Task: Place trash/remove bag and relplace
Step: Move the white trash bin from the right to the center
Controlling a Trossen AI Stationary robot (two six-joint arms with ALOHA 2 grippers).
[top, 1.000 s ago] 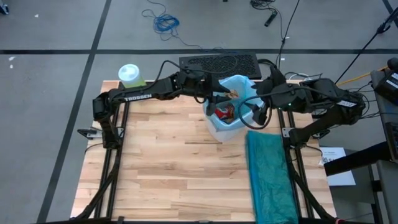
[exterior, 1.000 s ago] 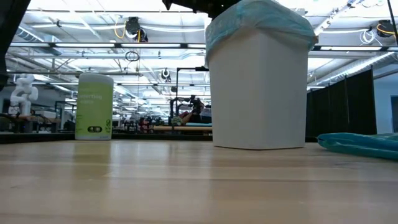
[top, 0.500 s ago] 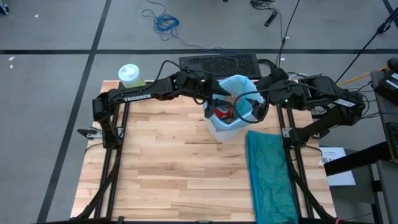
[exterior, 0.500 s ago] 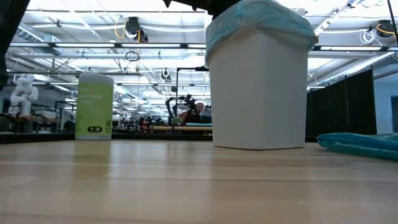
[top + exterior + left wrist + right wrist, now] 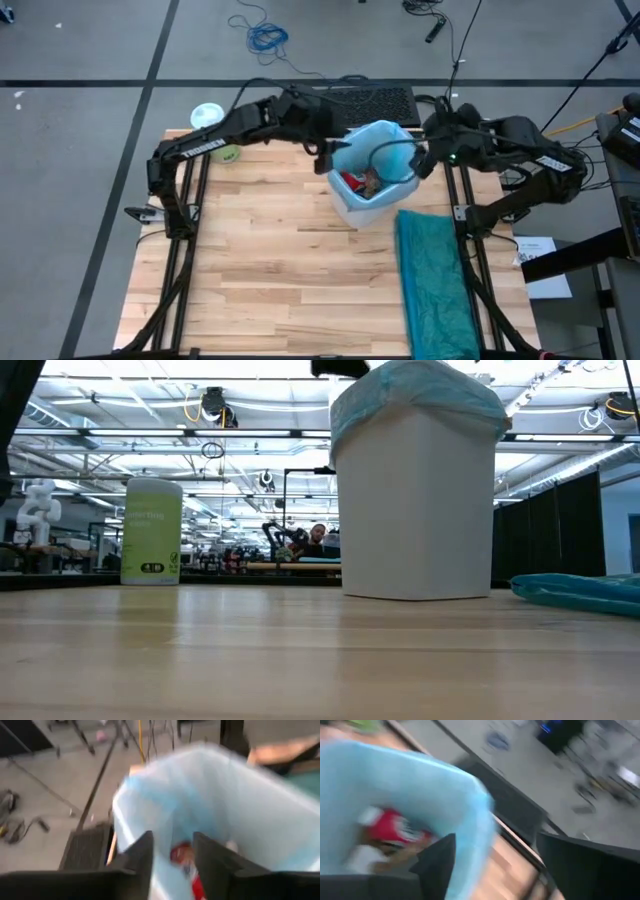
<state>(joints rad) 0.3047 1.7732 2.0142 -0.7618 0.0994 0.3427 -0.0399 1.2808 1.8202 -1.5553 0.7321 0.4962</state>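
- The green bottle [image 5: 209, 118] stands at the far left corner of the table [image 5: 260, 270], well apart from the work.
- The left gripper [image 5: 328, 152] hovers at the left rim of the white wastebasket [image 5: 415, 510], fingers [image 5: 142, 855] spread with nothing between them.
- The bag [image 5: 385, 150] lines the basket, and the trash [image 5: 362, 181] lies inside — so loading looks done and lifting the liner out is, I judge, the step in hand.
- The right gripper [image 5: 422, 160] sits at the right rim, fingers [image 5: 437, 857] apart; next it needs a pinch on the liner's edge.
- The teal bag [image 5: 435, 285] lies near right; bare table to the near left gives room.
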